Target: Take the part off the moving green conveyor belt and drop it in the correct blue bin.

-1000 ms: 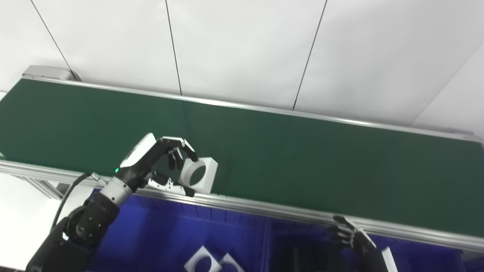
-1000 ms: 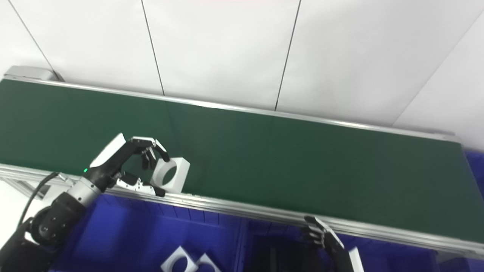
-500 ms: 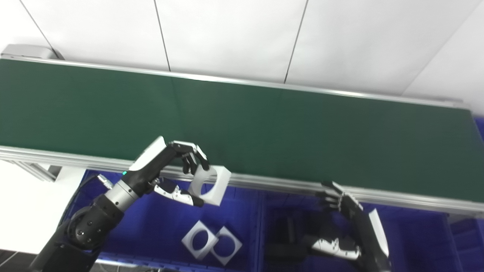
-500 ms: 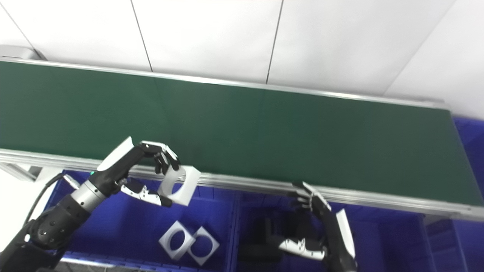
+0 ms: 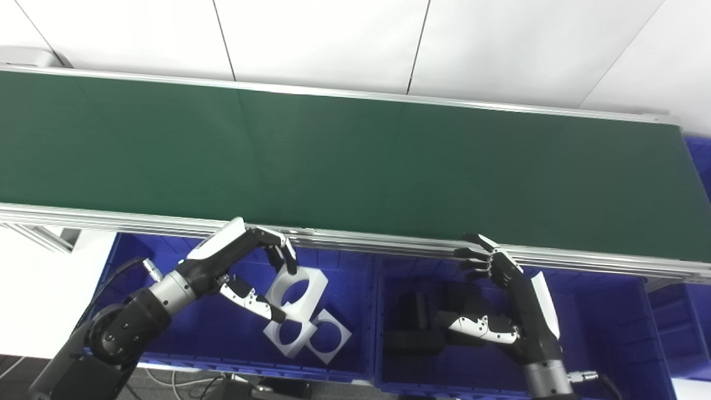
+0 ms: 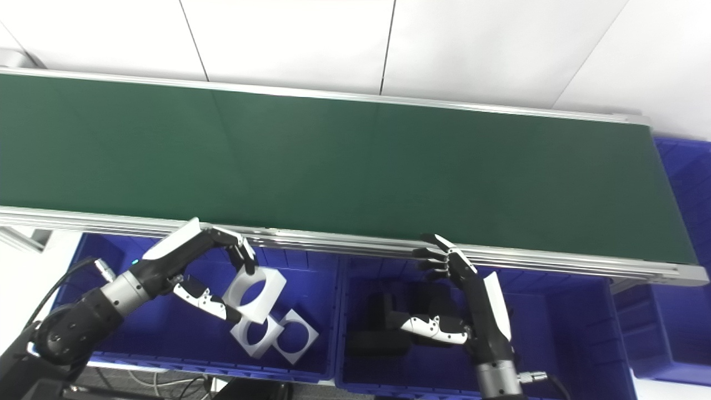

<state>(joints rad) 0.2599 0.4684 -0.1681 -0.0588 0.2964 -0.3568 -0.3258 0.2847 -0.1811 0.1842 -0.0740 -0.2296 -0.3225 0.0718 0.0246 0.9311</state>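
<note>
Drop step in hand: left hand (image 5: 239, 266) over the left blue plastic bin (image 5: 133, 339), fingers (image 5: 278, 253) and thumb pinched on the white square plastic part with a round hole (image 5: 297, 291). Part held tilted, off the long green conveyor belt (image 5: 355, 161) and below its aluminium rail, just above two matching white square parts (image 5: 308, 336) lying flat on the bin floor. Judged the correct bin, since same shape already inside.

Next move: open fingers and let the part fall; likely lands on or beside the two below. Little height left, so small bounce risk. Clear the hand upward without catching the rail.

Part look: flat white block, square outline, one large circular hole through the middle, thick walls, matte finish, rigid; pinch sits at one edge of the block, thumb under, fingers on top.

Right hand (image 6: 472, 303) idle over the neighbouring blue bin (image 6: 555, 344), fingers apart and lightly curled, holding nothing. Dark parts (image 6: 383, 328) in that bin, shape unclear.
</note>
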